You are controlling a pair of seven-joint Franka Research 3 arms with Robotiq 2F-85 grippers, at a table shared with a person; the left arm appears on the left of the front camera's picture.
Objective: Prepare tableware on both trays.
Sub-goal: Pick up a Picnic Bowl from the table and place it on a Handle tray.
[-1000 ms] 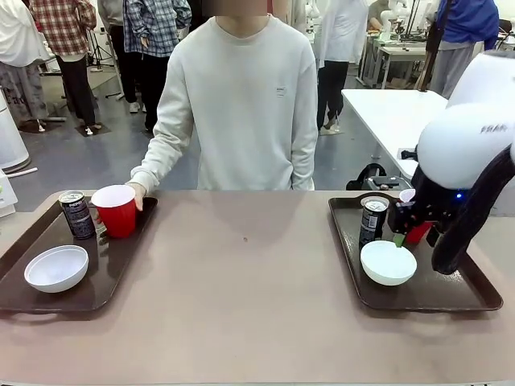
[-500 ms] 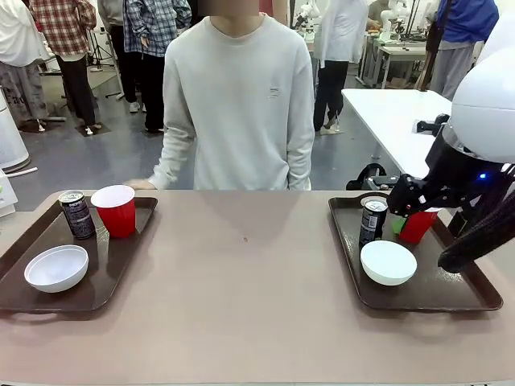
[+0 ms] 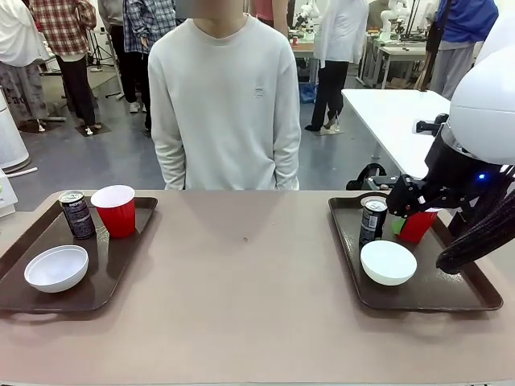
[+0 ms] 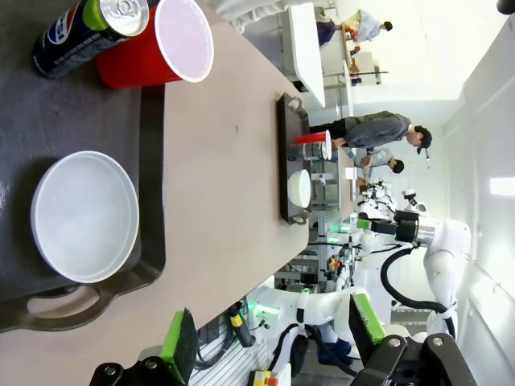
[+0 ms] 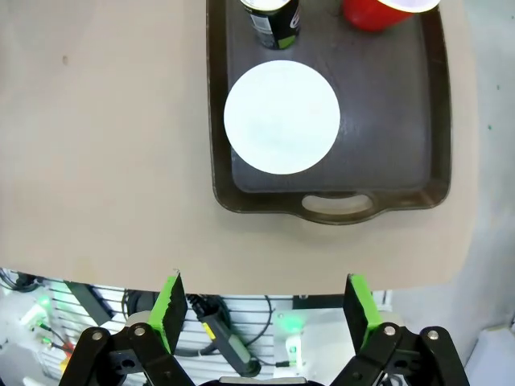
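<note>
The left tray (image 3: 80,304) carries a black can (image 3: 77,214), a red cup (image 3: 116,211) and a white bowl (image 3: 56,268). On the right tray (image 3: 426,302) stand a second can (image 3: 372,221), a red cup (image 3: 417,226) and a bowl (image 3: 388,262). My right gripper (image 3: 401,217) hangs open above that tray, holding nothing; from the right wrist, the gripper (image 5: 263,310) looks down on the bowl (image 5: 282,117) and tray (image 5: 386,129). The left gripper (image 4: 269,338) is open beside the left tray (image 4: 153,161), with its bowl (image 4: 84,215), cup (image 4: 153,48) and can (image 4: 88,28).
A person (image 3: 225,104) stands at the table's far side, arms down. The brown table (image 3: 241,281) lies bare between the trays. A white table (image 3: 394,112) stands behind on the right, and other people stand farther back.
The person's hand left the left tray's red cup and dropped to the side. My right gripper rose off the right tray's red cup, then stayed still.
</note>
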